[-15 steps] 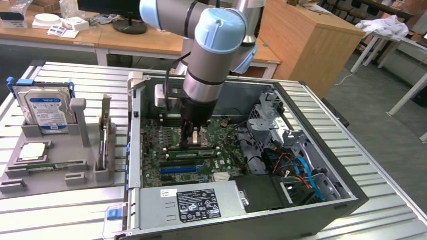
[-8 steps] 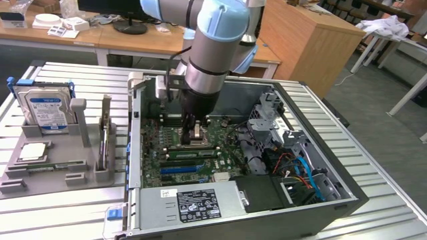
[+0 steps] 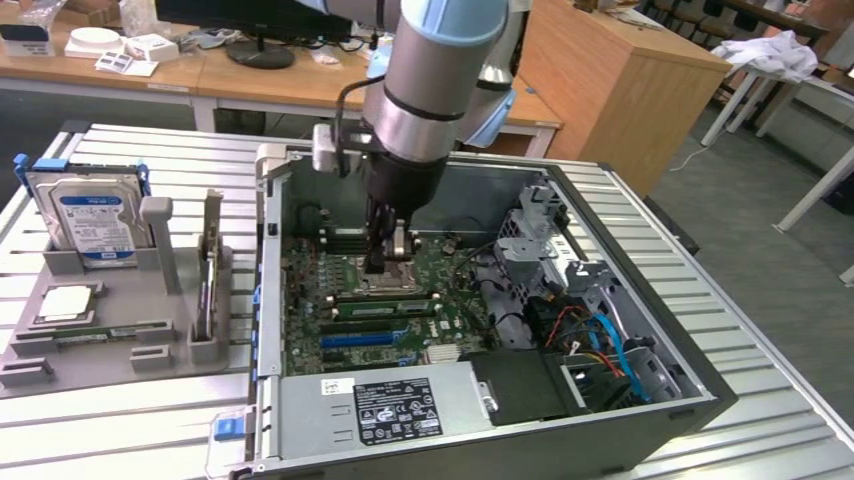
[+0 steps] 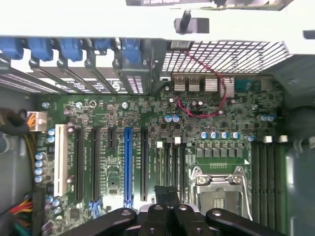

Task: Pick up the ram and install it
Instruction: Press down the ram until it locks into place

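Note:
The ram (image 3: 88, 332) is a long, thin green stick lying in a slot of the grey holder (image 3: 147, 350), on the exterior view's left, outside the case. My gripper (image 3: 379, 266) hangs inside the open computer case (image 3: 694, 395), just above the motherboard (image 3: 350, 352) near the processor socket (image 4: 221, 183). In the wrist view the black fingers (image 4: 161, 192) of the gripper (image 4: 166, 191) are pressed together with nothing between them. They hover over the edge of the memory slots (image 4: 170, 162) beside the socket.
The grey holder also carries a silver hard drive with a blue label (image 3: 94, 212) and an upright card (image 3: 210, 265). Inside the case are the power supply (image 3: 387, 408), a drive cage (image 3: 547, 235) and loose cables (image 3: 601, 335). Wooden desks stand behind.

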